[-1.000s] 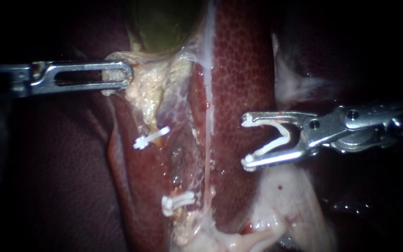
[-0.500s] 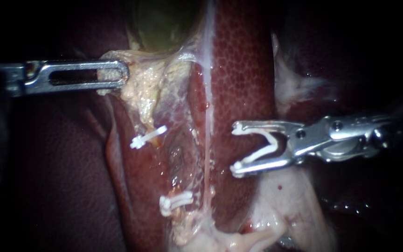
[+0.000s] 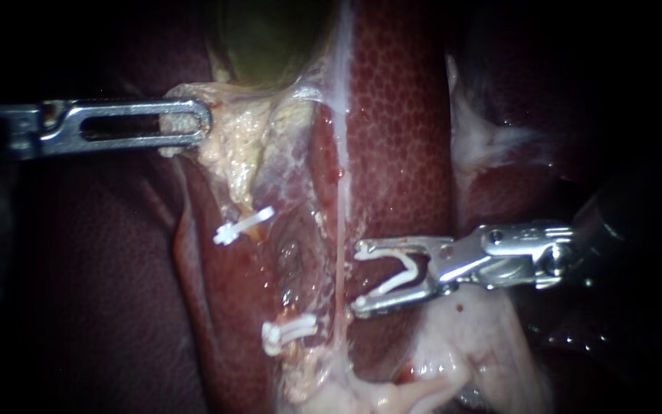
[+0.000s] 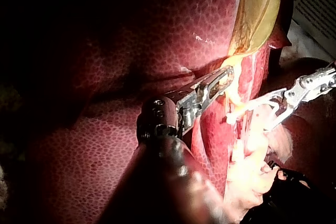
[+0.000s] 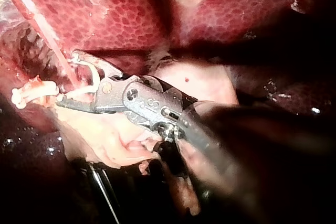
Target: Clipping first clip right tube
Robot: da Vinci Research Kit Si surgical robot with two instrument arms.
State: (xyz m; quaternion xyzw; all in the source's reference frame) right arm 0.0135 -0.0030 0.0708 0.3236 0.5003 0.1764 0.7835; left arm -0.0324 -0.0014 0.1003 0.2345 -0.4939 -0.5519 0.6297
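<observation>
**Clip poised at right tube**

The right tool, jaws wide and cradling a white clip, sits just beside the thin right tube. The next move is probably to straddle it squarely, then squeeze. Beyond, the left tool clamps pale tissue.

Endoscope close on liver, wrist cameras oblique (right instrument shared)

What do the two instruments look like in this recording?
Both are bare silver metal on dark shafts. The left instrument ends in a long, flat tool with an elongated slot through its jaw. The right instrument has a shorter tool: two slim jaws on a hinge block with round pins. No cables show.
</observation>
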